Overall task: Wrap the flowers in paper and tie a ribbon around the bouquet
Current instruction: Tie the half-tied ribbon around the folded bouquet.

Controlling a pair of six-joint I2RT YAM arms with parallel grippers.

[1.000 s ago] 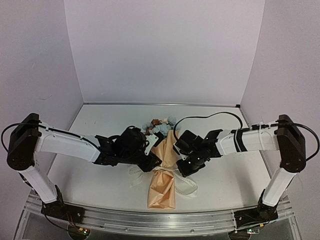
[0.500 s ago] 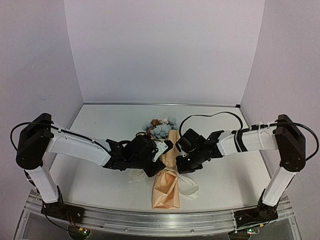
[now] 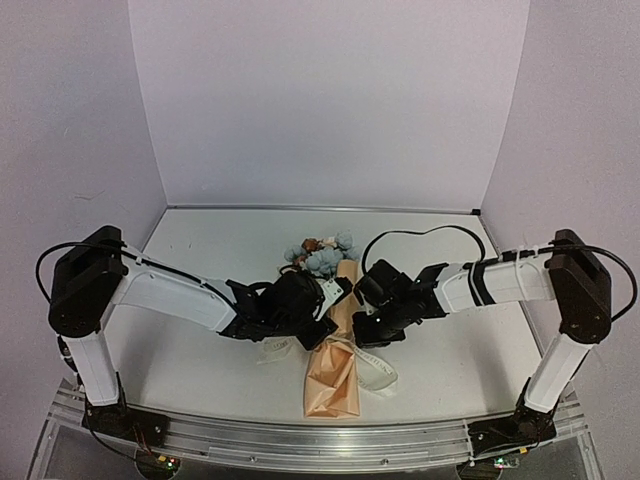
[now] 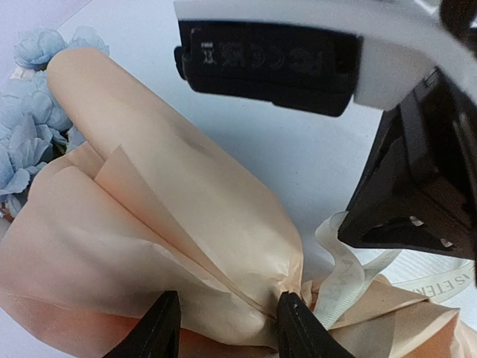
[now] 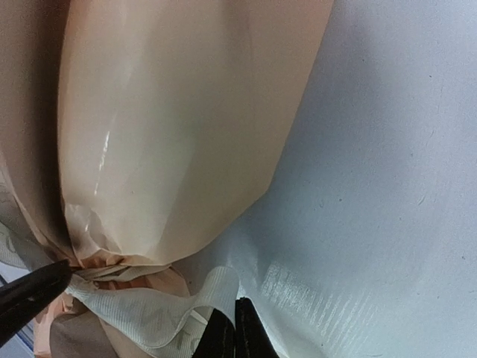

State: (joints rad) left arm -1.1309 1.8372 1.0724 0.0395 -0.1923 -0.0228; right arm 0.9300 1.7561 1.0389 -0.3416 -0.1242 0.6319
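The bouquet (image 3: 333, 375) lies on the table as a tan paper (image 4: 186, 194) cone. The pale blue flowers (image 3: 322, 256) show out of its far end. A cream ribbon (image 3: 374, 374) circles the pinched waist and loops out to both sides. My left gripper (image 4: 227, 332) stands part open on the cone just above the waist, one finger (image 4: 294, 328) touching the pinch and paper between the two. My right gripper (image 5: 227, 335) is shut on a ribbon (image 5: 149, 313) strand right beside the waist. In the top view the left gripper (image 3: 322, 336) and right gripper (image 3: 362, 338) flank the waist.
White table (image 3: 200, 250) enclosed by pale walls at the back and sides. A black cable (image 3: 420, 232) arcs over the right arm. The aluminium rail (image 3: 300, 438) with the arm bases runs along the near edge.
My left arm has reached right, bringing its gripper from beside the bouquet onto the cone at the waist. The right gripper has drawn slightly toward the waist, still shut.
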